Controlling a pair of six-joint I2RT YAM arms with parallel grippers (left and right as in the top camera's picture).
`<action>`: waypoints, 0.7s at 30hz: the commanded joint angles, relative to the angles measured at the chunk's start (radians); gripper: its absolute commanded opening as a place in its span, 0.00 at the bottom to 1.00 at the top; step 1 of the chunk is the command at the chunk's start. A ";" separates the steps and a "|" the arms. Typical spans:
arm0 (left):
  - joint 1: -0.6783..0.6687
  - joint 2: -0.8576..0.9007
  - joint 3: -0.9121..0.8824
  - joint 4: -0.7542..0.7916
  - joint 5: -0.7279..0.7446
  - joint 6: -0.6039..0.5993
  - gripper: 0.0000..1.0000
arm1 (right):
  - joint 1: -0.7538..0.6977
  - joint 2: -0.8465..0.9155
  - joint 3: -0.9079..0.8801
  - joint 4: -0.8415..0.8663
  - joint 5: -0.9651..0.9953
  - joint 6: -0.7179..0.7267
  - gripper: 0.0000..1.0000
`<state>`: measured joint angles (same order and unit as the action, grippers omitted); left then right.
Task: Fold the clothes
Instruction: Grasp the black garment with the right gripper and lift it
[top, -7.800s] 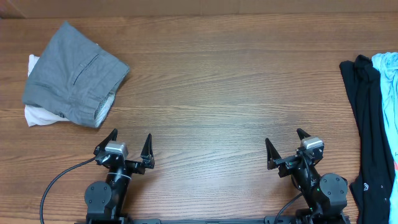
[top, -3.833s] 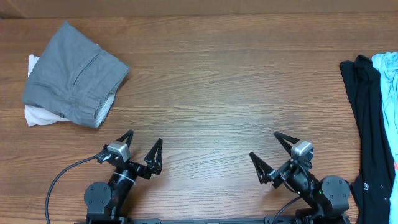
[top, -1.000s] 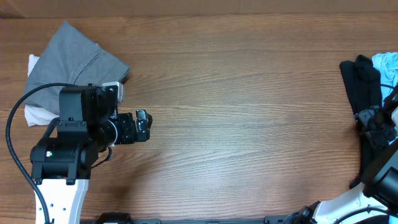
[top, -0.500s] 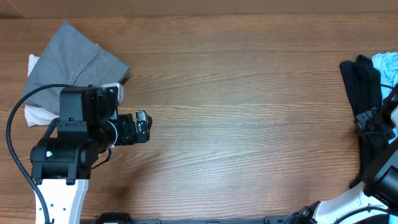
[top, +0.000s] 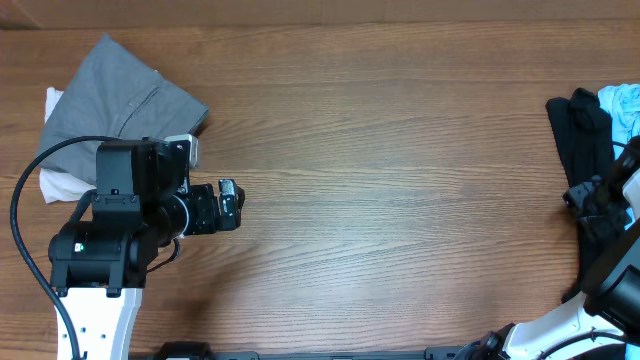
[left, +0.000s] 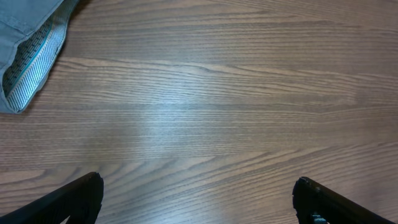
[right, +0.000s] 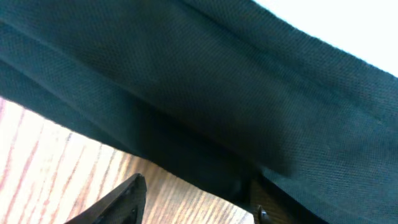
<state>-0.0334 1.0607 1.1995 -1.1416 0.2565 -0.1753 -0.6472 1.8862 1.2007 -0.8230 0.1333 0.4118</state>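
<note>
The left pincer (left: 198, 200) is spread wide, empty. The right pincer's (right: 196, 200) grip cannot be told, its tips being buried in black clothes (right: 217, 93).

Observed: the left arm (top: 110, 230) has left its parked place at the bottom edge and now reaches across the left centre of the overhead frame, with the left claw (top: 228, 203) pointing right. The right arm (top: 615, 290) has also left the bottom edge and now stands at the right edge, its right claw (top: 588, 197) on the black garment (top: 580, 125). That garment still lies long down the right edge, now partly hidden by the right arm. Less of the light-blue garment (top: 622, 100) shows. In the last second the right claw moved slightly down-left.
</note>
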 joint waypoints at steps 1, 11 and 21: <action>-0.006 0.004 0.028 -0.003 -0.006 0.023 1.00 | 0.003 -0.010 -0.008 0.008 0.060 0.002 0.49; -0.006 0.004 0.028 -0.008 -0.005 0.023 1.00 | 0.002 -0.022 0.069 -0.044 -0.030 -0.016 0.04; -0.006 0.004 0.028 -0.007 -0.006 0.023 1.00 | 0.006 -0.161 0.298 -0.144 -0.550 -0.106 0.04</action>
<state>-0.0334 1.0607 1.1999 -1.1488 0.2565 -0.1753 -0.6479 1.8259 1.4132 -0.9710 -0.1570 0.3435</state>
